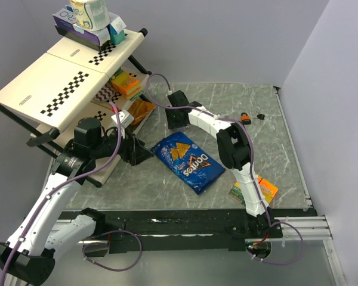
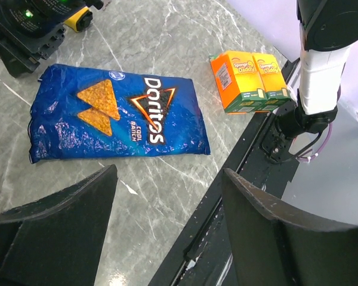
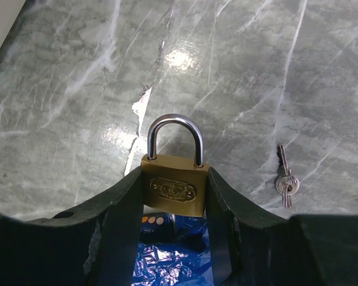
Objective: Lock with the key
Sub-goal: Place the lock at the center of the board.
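Padlock [image 3: 174, 189] is pinched by its brass sides, shackle up, between the half-closed fingers [image 3: 122, 220] of the right gripper [image 3: 174, 176]. The key [image 3: 286, 180] lies apart from it on the marble table [image 3: 65, 89]. The left gripper [image 2: 167, 179] is spread wide and holds nothing, near a Doritos bag [image 2: 116, 113].

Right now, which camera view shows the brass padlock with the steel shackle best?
The right wrist view: the brass padlock stands upright, clamped between the fingers of the right gripper. In the top external view that gripper covers it; in the left wrist view I cannot make it out.
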You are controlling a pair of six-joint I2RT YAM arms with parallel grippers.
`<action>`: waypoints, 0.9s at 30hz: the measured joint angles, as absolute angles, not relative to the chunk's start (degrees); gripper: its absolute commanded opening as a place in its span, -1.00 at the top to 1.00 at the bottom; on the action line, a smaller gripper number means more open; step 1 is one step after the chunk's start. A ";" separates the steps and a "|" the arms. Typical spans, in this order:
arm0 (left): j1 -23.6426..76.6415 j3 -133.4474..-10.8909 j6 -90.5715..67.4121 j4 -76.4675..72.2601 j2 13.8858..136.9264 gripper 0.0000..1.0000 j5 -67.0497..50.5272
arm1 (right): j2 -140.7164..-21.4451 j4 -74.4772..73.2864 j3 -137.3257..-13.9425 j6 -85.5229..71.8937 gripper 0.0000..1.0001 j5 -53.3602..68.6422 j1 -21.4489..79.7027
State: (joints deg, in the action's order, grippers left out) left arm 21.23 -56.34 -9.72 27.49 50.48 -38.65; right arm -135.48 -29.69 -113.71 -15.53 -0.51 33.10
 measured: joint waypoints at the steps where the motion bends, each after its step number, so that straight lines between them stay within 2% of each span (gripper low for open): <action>1: 21.23 -56.31 -9.72 27.49 50.54 -0.52 -38.65 | -135.48 -29.71 -113.71 -15.73 0.00 -0.67 33.10; 2: 21.23 -56.31 -9.69 27.51 50.57 -0.55 -38.65 | -135.48 -29.71 -113.71 -15.97 -0.10 -0.78 33.10; 5: 21.23 -56.31 -9.65 27.49 50.57 -0.61 -38.65 | -135.48 -29.74 -113.71 -16.93 -0.12 -1.17 33.10; 7: 21.23 -56.31 -9.67 27.53 50.59 -0.72 -38.65 | -135.48 -29.71 -113.71 -17.28 -0.16 -1.23 33.10; 20: 21.23 -56.64 -8.99 29.19 52.03 -0.78 -38.72 | -134.89 -29.76 -113.71 -18.09 -0.27 -1.15 33.10; 23: 21.23 -58.13 -8.21 30.30 52.93 -0.82 -38.72 | -132.33 -29.12 -112.73 -16.27 -0.30 -0.97 33.10; 27: 21.23 -61.58 -7.53 31.35 54.50 -0.98 -38.81 | -122.76 -26.33 -106.56 -12.49 -0.30 -0.58 32.93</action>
